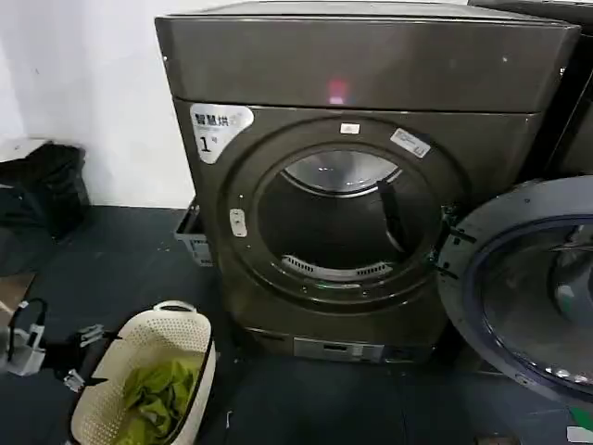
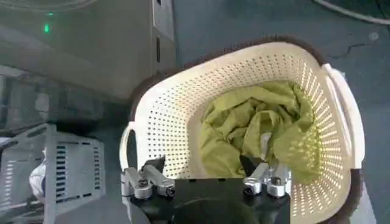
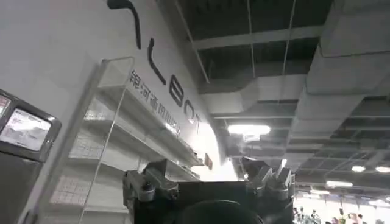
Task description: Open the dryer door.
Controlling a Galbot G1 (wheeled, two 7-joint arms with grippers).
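Dryer door [image 1: 519, 287]: swung fully open, right edge of frame; drum exposed.
Left gripper [image 2: 204, 178], fingers spread, empty, moving above laundry basket [image 2: 158, 115]; right gripper [image 3: 210, 182] apparently open, empty, raised clear.

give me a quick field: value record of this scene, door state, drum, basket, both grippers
dryer door: swung fully open to the right, grey inner face toward the camera
drum: exposed, looks empty
laundry basket: cream, perforated, on the floor front-left of the dryer
basket contents: green cloth
left gripper: open, hanging over the basket, holding nothing
right gripper: open, pointing up toward the ceiling, holding nothing
task status: door already open
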